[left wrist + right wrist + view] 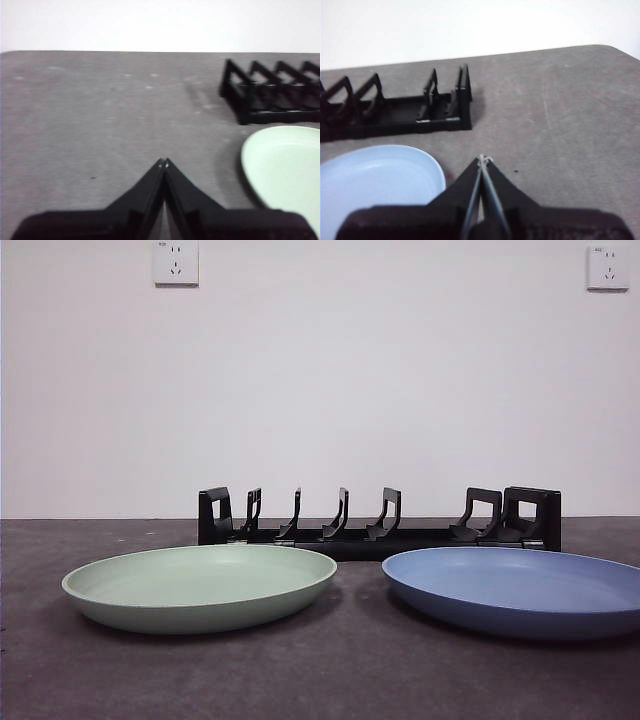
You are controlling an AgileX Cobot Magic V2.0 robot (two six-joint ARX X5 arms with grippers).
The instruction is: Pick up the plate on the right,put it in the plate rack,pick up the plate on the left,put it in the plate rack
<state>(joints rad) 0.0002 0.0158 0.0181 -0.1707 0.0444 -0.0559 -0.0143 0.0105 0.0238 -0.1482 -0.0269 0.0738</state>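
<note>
A pale green plate (200, 585) lies flat on the dark table at the left, and a blue plate (515, 590) lies flat at the right. Behind them stands the long black plate rack (380, 520) with its upright prongs; no plate is in it. My left gripper (164, 162) hovers shut over bare table, apart from the green plate (287, 172) and the rack's end (270, 95). Shut too, my right gripper (483, 159) hangs beside the blue plate (375, 180), with the rack's other end (400, 107) beyond. Neither arm shows in the front view.
The grey-brown table (330, 670) ends at a white wall carrying two sockets (176, 262). Its rounded far corner (605, 50) shows in the right wrist view.
</note>
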